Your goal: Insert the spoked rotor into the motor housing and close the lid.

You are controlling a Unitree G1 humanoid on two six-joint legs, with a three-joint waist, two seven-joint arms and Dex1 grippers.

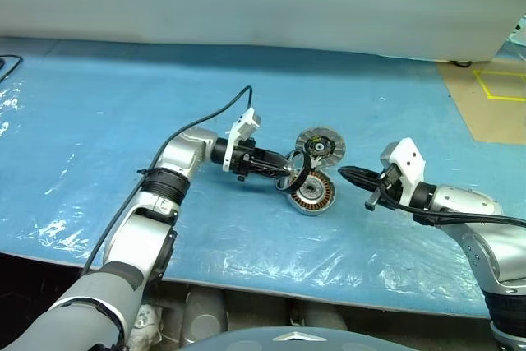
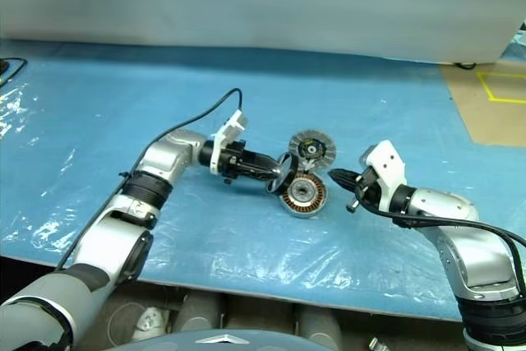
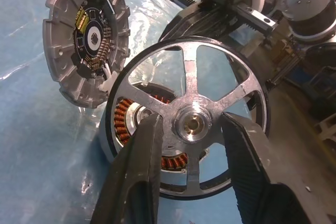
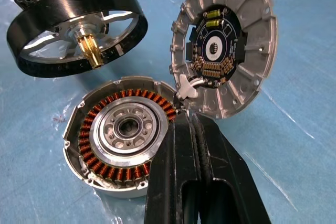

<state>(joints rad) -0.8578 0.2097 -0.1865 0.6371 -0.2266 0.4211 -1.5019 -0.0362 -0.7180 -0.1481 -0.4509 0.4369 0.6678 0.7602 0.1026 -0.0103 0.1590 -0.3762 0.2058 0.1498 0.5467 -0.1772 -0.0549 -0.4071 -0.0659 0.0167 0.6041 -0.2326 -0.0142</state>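
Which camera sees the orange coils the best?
The right wrist view: the motor housing lies open, its whole copper ring showing. In the left wrist view the spoked rotor covers most of it. The eye views show it small on the blue sheet.

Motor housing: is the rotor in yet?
Out. The spoked rotor hangs above the motor housing, gripped by the left end effector; windings exposed.
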